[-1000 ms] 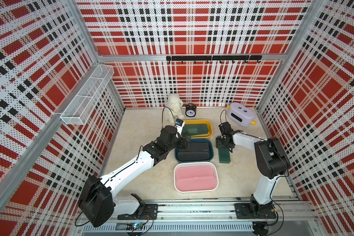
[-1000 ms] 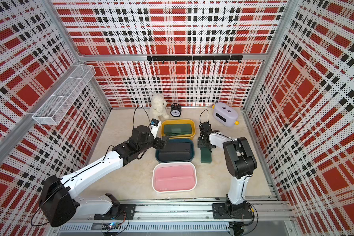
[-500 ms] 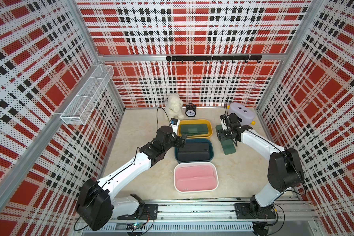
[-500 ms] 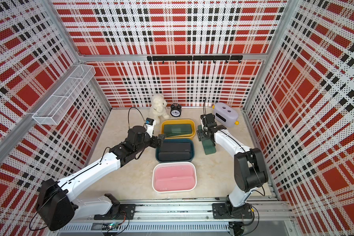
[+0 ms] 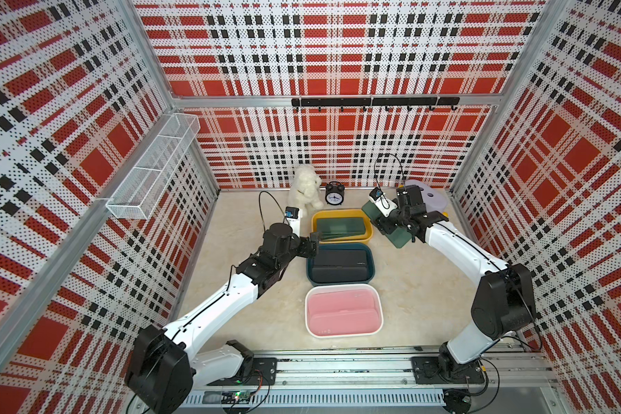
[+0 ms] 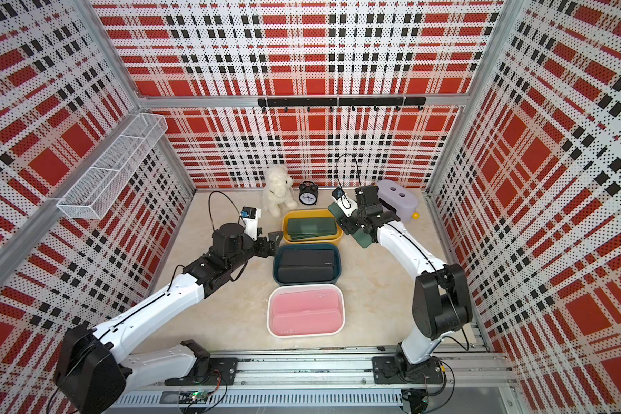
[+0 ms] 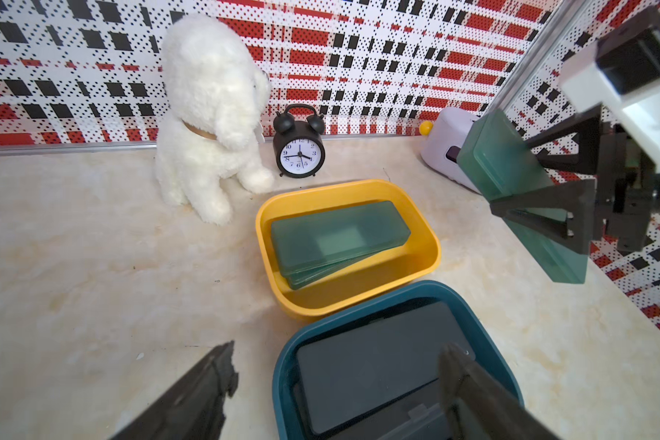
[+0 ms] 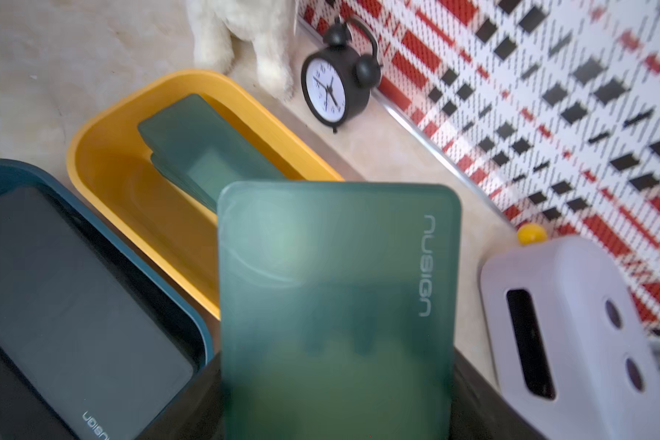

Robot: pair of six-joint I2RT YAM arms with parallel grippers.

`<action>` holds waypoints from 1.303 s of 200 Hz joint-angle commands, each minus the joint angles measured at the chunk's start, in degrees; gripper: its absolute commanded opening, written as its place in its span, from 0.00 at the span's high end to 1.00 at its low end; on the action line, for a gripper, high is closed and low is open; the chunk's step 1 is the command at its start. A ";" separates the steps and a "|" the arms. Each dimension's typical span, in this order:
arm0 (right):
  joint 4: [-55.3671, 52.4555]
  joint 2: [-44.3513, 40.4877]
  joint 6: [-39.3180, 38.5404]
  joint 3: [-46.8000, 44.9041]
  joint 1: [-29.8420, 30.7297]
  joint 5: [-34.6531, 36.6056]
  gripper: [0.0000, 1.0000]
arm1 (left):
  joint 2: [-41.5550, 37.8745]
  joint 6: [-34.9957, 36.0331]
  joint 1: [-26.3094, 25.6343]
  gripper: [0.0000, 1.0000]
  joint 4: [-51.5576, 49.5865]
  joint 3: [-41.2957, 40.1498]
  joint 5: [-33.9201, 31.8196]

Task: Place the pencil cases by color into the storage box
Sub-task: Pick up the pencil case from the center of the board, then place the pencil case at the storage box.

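L pincer (image 5: 312, 244) wide open, empty, by the blue tub (image 7: 282, 365) of black cases (image 7: 378, 365). In the yellow tub (image 7: 359, 285), stacked green cases (image 7: 340, 232) — another green case (image 8: 336, 297) hangs tilted beside it, clamped in R pincer (image 5: 393, 224). Next: swing over yellow tub, level it, lower, let go.

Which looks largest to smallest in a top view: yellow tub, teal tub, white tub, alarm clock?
1. white tub
2. teal tub
3. yellow tub
4. alarm clock
The white tub lies nearest the camera, so the tubs' true sizes may be alike.
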 commanded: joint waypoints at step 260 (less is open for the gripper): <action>12.60 27.09 -18.82 16.28 11.57 -2.03 0.50 | -7.41 -3.10 4.13 0.12 2.15 -4.79 -0.14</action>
